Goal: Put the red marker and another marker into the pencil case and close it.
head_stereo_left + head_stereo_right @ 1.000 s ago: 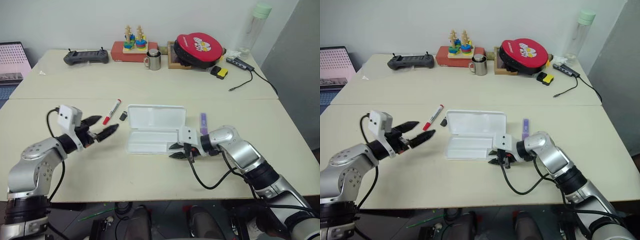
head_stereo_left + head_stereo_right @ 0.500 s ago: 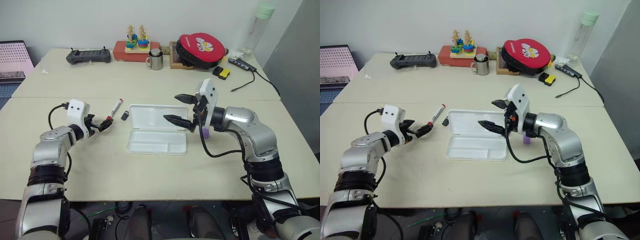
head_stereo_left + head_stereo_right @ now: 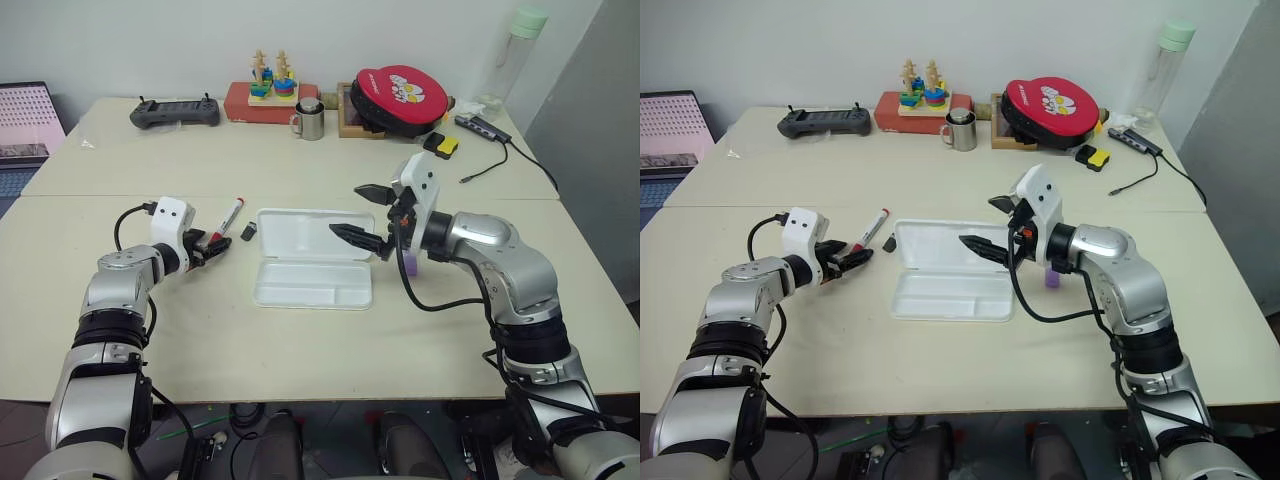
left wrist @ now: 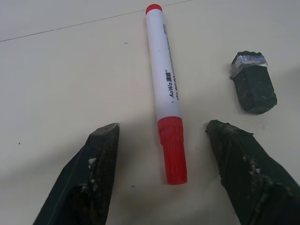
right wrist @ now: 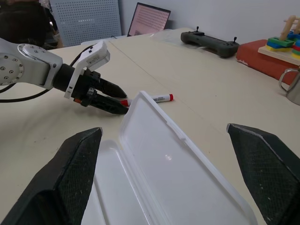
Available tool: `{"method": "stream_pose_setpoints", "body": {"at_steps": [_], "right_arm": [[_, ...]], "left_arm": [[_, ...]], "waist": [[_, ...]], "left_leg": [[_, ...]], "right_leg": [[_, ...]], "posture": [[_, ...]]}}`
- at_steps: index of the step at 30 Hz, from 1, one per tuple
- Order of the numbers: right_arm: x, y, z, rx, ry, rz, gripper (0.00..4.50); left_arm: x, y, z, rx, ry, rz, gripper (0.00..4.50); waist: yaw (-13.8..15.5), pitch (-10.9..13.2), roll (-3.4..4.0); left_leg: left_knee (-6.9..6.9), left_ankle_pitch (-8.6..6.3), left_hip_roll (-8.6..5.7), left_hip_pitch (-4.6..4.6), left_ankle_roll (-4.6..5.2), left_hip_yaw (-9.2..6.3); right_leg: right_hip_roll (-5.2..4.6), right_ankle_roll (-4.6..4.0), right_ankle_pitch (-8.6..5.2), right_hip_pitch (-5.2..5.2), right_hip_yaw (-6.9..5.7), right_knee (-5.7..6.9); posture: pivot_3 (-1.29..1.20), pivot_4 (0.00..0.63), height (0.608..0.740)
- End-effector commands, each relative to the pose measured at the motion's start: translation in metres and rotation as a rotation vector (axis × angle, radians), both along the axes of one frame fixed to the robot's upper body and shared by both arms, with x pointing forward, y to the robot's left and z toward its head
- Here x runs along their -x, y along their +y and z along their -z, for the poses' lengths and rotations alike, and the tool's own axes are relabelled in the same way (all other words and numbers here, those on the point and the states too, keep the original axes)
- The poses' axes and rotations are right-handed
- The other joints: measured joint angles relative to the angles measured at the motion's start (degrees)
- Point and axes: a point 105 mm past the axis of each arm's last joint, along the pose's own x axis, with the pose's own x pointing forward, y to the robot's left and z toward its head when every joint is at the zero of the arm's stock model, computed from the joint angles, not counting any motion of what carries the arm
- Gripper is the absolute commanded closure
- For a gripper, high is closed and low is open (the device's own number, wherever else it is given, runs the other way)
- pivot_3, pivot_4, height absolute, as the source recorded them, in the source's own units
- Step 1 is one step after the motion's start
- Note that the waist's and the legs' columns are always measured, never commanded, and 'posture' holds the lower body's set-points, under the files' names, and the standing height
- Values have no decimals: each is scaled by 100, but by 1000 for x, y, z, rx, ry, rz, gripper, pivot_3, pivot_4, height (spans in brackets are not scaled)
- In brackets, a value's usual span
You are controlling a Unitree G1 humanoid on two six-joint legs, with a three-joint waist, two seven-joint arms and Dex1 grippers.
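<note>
The pencil case (image 3: pixel 312 258) lies open at frame centre; the right gripper (image 3: pixel 358 212) has been lifted from the case's near edge, fingers spread wide, empty; the left gripper (image 4: pixel 161 180), advanced, straddles the red marker (image 4: pixel 165 91) left of centre, unclamped; pickup seems imminent.

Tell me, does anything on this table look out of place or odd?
Only a small black block lying loose beside the red marker, belonging to nothing nearby. The pencil case lies open and empty.

The red marker (image 4: pixel 166 89) lies flat beside the open (white) pencil case (image 3: pixel 312 258).
</note>
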Motion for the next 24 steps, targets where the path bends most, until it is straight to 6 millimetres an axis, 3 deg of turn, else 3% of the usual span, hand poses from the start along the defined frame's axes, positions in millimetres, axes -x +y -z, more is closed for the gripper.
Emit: {"method": "stream_pose_setpoints", "body": {"at_steps": [1, 10, 17, 21, 23, 24], "right_arm": [[4, 2, -22, -29, -72, -20, 0], [10, 6, -28, -50, -77, -64, 0], [15, 7, -28, -53, -75, -105, 0], [19, 5, -32, -56, -89, -126, 0], [25, -4, -40, -69, -99, -148, 0], [28, -6, -42, -72, -102, -155, 0]], "left_arm": [[0, -1, 1, 3, 5, 1, 2294], [1, 2, 1, 0, -3, -23, 4030], [-1, 3, -4, 4, -39, -52, 4165], [-7, -1, -31, -15, -196, -34, 4165], [-6, -29, -90, 85, -425, 118, 4165], [-2, -36, -107, 109, -491, 163, 4165]], "waist": [[-4, 0, 0], [-7, 0, 0], [-5, 0, 0], [-5, 0, 0], [7, 4, -3], [35, 12, -10]], "left_leg": [[0, 0, 0, 0, 0, 0], [0, 0, 0, 0, 0, 0], [0, 0, 0, 0, 0, -1], [0, 0, 0, 1, 0, -1], [0, 0, 0, 0, 0, -1], [0, 0, 0, -7, 0, -1]], "right_leg": [[0, 0, 0, 0, 0, 0], [0, 0, 0, 1, 0, 0], [0, 0, 0, 1, 0, 1], [0, 0, 0, 0, -1, 1], [0, 0, 0, 0, 0, 0], [-1, 0, 1, -3, -1, -1]], "posture": [[0, 150, 740], [0, 150, 740], [0, 150, 740], [0, 150, 740], [0, 150, 740], [0, 150, 740]]}}
